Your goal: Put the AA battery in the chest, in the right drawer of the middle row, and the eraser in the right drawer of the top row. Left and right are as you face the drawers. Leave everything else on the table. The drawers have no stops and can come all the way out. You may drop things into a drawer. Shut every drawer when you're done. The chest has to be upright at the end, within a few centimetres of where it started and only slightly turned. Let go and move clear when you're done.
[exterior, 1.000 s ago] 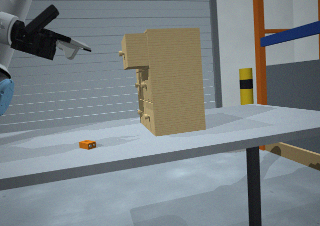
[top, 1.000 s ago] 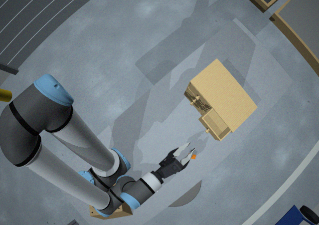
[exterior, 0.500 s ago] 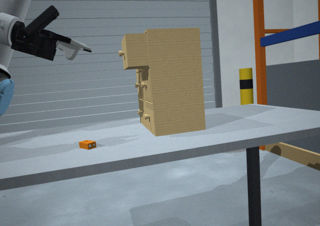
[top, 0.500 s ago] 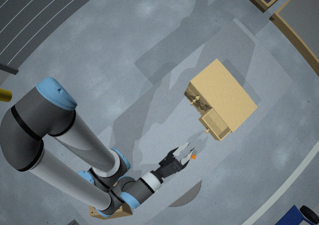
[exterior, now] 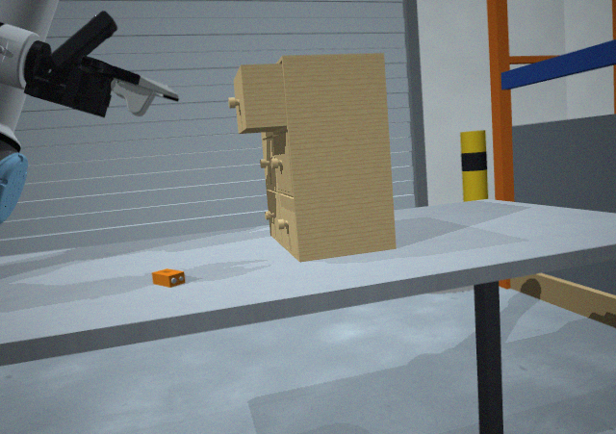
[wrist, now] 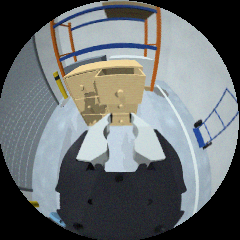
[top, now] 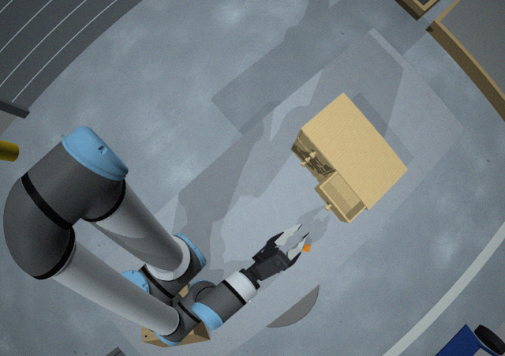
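Observation:
The wooden chest (top: 354,148) (exterior: 341,161) (wrist: 100,65) stands upright on the table. Its top-row right drawer (top: 355,214) (exterior: 263,96) (wrist: 107,86) is pulled well out; nothing shows in the visible part of its inside. The lower fronts are partly shadowed, and I cannot tell whether each is fully shut. My gripper (top: 304,229) (exterior: 173,97) (wrist: 120,113) is partly open, with nothing between its fingers. It hangs high above the table, in front of the open drawer's knob and short of it. I see neither the AA battery nor the eraser.
A small orange block (top: 306,248) (exterior: 167,277) with two silver round contacts lies on the table (exterior: 318,294), in front of the chest and beneath the gripper's side. The pulled-out drawer overhangs the lower knobs (exterior: 282,223). The table's long edge runs along the chest's right side.

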